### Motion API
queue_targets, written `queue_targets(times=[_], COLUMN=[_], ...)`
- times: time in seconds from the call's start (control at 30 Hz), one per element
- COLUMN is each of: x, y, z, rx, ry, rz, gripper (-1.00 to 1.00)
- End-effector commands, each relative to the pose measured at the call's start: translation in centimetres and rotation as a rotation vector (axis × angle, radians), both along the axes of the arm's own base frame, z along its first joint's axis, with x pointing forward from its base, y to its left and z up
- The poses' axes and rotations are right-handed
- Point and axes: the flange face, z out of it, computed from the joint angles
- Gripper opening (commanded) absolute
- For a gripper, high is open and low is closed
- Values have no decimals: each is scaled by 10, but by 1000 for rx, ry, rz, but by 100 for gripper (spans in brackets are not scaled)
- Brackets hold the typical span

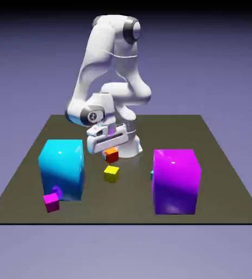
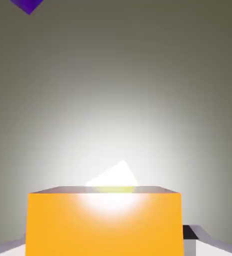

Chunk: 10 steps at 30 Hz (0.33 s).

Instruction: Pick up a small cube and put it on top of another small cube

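Orange-red, the small cube point(image 1: 111, 155) is gripped between the jaws point(image 2: 104, 235), just behind the yellow cube point(image 1: 111, 174) in the exterior view; whether it is clear of the tabletop point(image 1: 128, 210) cannot be told. Flat faces and crisp edges are noted — light and stiff handling is expected, with little squash. Hold is best kept on two opposite sides, centred — smooth faces might slip or twist if pinched off-centre.
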Motion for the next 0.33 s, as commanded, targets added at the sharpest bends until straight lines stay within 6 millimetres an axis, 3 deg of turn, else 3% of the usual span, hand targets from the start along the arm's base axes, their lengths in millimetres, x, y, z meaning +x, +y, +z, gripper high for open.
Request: queue_targets(times=[0.0,0.23,0.27,0.3], x=[1,3,3,3], y=[1,3,3,3], z=[-5,-36,-36,-36], rx=[-1,4,4,4], ry=[0,5,5,5], rz=[1,-4,-4,-4], gripper=[-100,-100,100,100])
